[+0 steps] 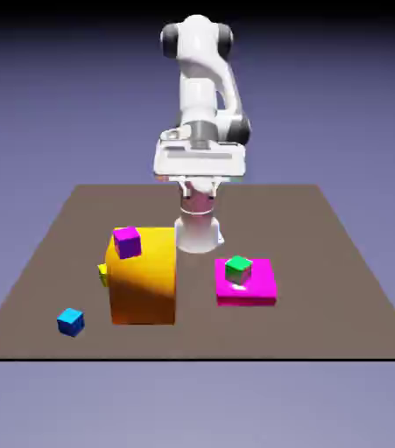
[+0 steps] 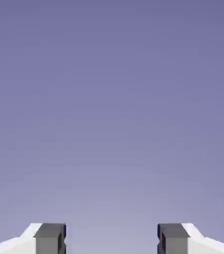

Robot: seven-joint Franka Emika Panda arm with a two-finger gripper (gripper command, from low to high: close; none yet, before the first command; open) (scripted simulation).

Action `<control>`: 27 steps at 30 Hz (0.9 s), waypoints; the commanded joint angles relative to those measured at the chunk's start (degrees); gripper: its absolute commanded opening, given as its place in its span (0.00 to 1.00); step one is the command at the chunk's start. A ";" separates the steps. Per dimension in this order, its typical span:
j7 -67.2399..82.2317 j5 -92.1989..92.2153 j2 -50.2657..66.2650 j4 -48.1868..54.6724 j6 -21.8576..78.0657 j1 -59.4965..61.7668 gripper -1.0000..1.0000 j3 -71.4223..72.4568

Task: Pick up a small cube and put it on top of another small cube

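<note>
The small bright blue cube (image 1: 70, 321) rests on the table near the front, at the exterior view's left. A purple cube (image 1: 127, 241) sits on the top of the big orange block (image 1: 144, 278). A green cube (image 1: 238, 268) lies on a flat magenta slab (image 1: 257, 290). My gripper (image 1: 199, 188) hangs high above the table's far middle, well away from every cube. In the hand view my gripper (image 2: 112, 240) shows two grey fingertips (image 2: 50, 239) wide apart, open, with only the blue-violet backdrop between them.
A small yellow piece (image 1: 103, 274) peeks out from behind the orange block's left side. The brown table (image 1: 341, 262) ends in a front edge just beyond the blue cube.
</note>
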State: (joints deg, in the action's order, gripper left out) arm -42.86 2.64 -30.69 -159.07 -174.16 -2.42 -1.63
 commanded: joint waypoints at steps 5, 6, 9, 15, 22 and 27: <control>-3.82 10.35 10.38 8.01 5.59 -2.38 0.50 -6.97; -4.58 12.42 12.46 9.62 6.71 -2.86 0.50 -8.37; -6.87 18.63 18.69 14.43 10.07 -4.28 0.50 -12.55; -11.45 31.05 31.15 24.04 16.78 -7.14 0.50 -20.92; -18.08 42.86 45.68 33.63 29.40 -5.39 0.50 -29.45; -23.44 50.00 56.07 39.69 40.75 -1.65 0.50 -34.94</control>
State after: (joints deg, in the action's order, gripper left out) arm -66.30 52.63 25.37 -119.38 -133.41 -4.08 -36.58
